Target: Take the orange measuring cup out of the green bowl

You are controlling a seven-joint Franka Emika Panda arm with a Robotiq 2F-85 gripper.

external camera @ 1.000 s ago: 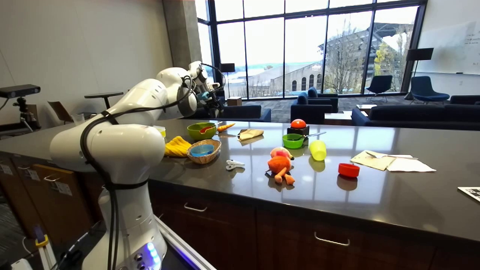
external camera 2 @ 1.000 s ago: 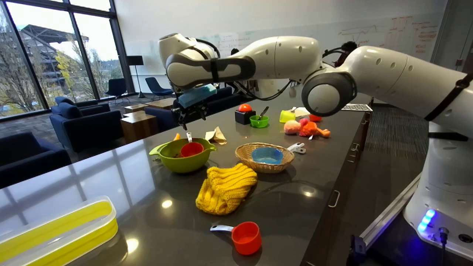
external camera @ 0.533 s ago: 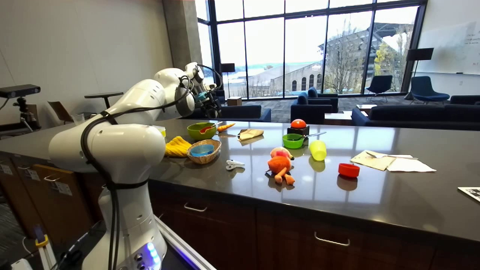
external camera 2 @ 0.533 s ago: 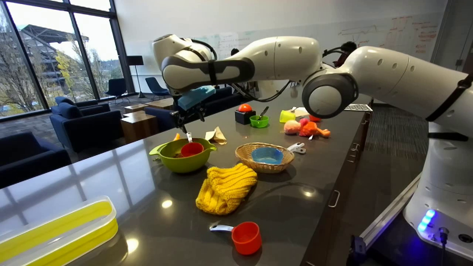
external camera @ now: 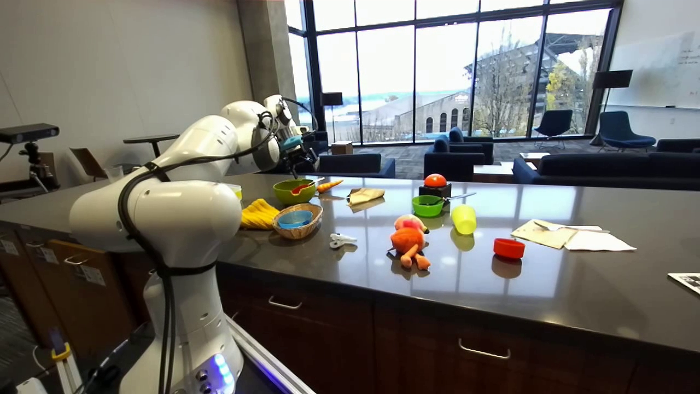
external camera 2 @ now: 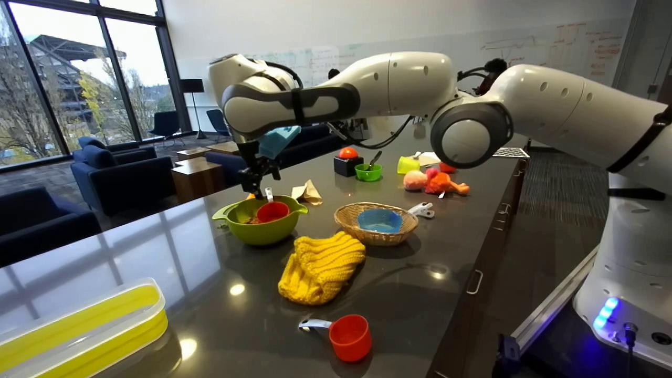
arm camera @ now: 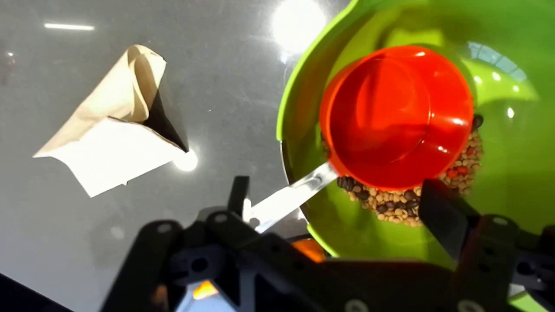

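"Hanging over one side of the green bowl [arm camera: 516, 182], our gripper [arm camera: 336, 193]: fingers [arm camera: 444, 214] spread wide, nothing held. Measuring cup [arm camera: 396, 117] sits inside, beans [arm camera: 392, 206] along its edge, handle [arm camera: 290, 198] jutting out. Where do we grab?"

"Handle, we'd say: thin, stiff, prob. metal, so slick. Squeeze firm, nr the cup."

"Weight?"

"Looks empty, plastic, so prob. v. light, tough to break. We'd lift slow b/c it could twist on a narrow grip."
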